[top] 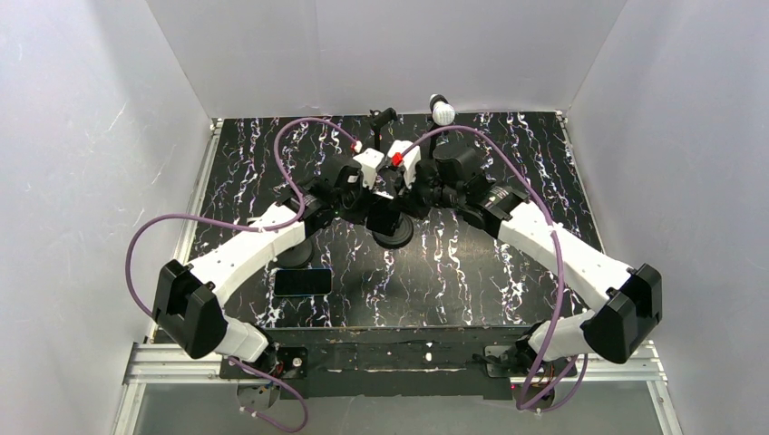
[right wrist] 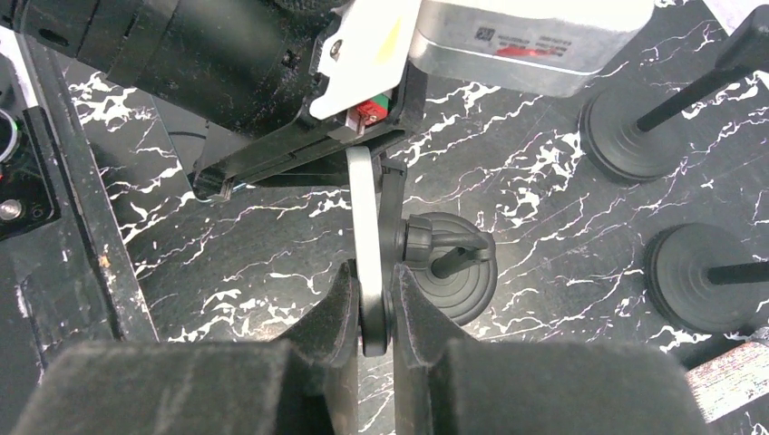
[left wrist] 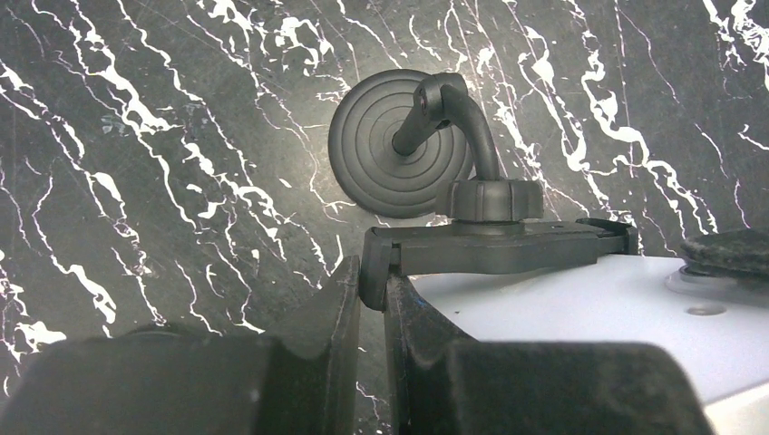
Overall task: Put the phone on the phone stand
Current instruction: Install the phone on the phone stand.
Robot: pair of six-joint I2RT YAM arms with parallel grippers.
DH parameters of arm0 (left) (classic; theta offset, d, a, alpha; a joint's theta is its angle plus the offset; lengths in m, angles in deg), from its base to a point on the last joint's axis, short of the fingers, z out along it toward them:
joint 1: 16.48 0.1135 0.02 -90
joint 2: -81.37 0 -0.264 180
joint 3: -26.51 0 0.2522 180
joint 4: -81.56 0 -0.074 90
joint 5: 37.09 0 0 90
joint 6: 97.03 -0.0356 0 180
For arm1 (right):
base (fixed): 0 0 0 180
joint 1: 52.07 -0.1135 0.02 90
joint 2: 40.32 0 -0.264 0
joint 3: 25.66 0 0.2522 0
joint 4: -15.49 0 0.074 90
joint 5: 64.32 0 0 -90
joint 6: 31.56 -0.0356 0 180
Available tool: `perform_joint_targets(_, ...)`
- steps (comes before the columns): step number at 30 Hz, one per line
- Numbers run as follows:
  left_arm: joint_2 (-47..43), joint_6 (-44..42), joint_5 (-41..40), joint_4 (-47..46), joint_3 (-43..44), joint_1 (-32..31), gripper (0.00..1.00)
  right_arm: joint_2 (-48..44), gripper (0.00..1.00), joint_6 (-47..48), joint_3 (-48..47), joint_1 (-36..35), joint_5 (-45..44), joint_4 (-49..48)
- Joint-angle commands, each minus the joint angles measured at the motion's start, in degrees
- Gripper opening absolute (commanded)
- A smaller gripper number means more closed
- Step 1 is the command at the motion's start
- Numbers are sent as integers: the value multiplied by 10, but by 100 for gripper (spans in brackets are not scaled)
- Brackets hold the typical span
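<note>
Phone (top: 304, 282) flat on table (top: 453, 272); phone stand (left wrist: 363, 154) in left claw (left wrist: 372, 299), a second, white-backed phone in right claw (right wrist: 374, 308).

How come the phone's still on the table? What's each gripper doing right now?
Left gripper: closed, holding the phone stand.
Right gripper: closed, holding a second, white-backed phone.

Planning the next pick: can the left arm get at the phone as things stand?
Probably not yet. The left fingers are shut on the phone stand, so they must let go first. The phone lies uncovered on the table, close beside the left arm, so the pull-back looks tight.
</note>
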Motion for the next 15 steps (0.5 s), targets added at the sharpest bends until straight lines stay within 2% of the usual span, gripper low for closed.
perform_joint_targets(1, -21, -28, -50, 102, 13, 30, 0, 21, 1, 37, -27, 31, -252, 61)
perform_joint_targets(15, -26, -38, 21, 105, 3, 78, 0, 50, 1, 39, -42, 18, -314, 65)
